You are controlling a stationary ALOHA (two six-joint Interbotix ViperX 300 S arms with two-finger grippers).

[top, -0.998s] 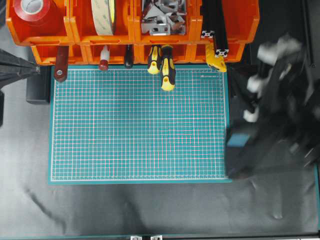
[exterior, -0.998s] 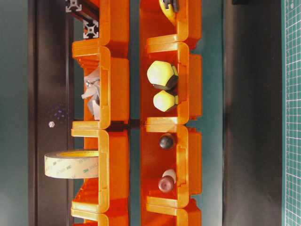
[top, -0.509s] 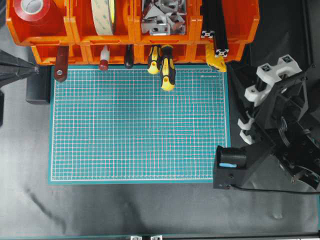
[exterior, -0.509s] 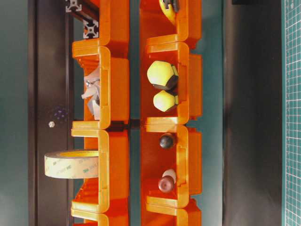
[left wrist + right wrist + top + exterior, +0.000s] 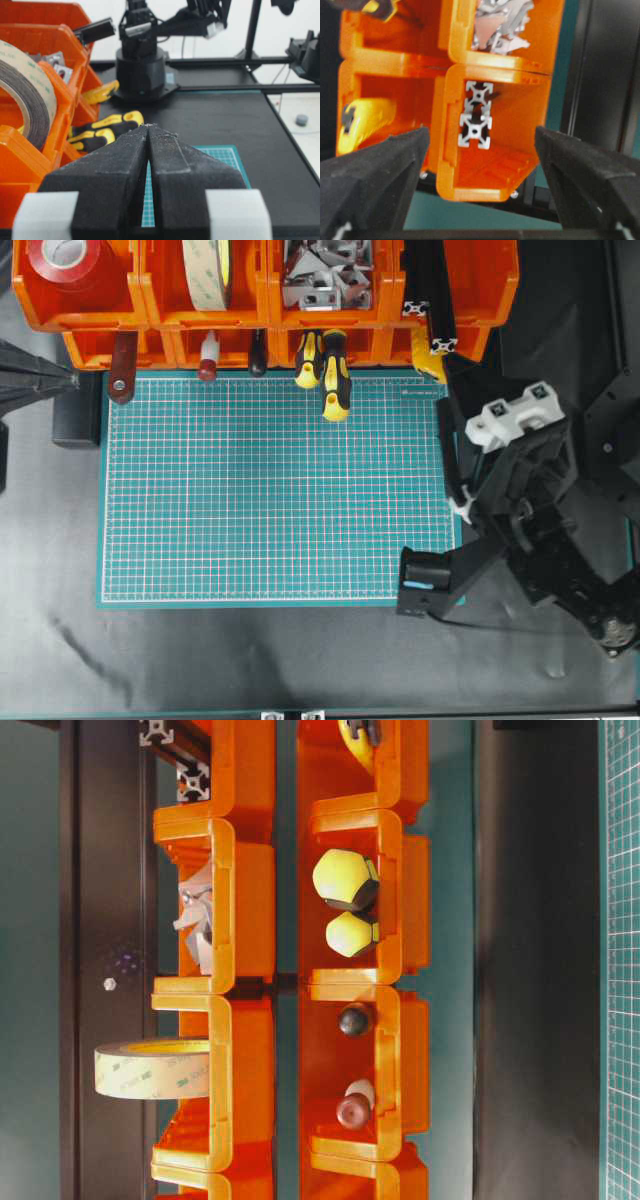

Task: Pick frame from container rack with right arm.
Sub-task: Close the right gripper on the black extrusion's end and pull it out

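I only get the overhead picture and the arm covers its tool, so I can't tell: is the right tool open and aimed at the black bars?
Observer: Yes. The right wrist view shows the right tool wide open, with two frame ends stacked between its jaws, inside a bin of the container rack.
Operator: Is it touching them?
Observer: No, both ends show bare, ungripped.
Operator: And the other tool?
Observer: The left wrist view shows the left tool shut, holding nothing.

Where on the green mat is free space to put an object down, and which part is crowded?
Most of the green mat is bare, from its left edge to near the right arm, which overhangs the right edge. The top edge is crowded: screwdriver handles from the container rack reach over it.
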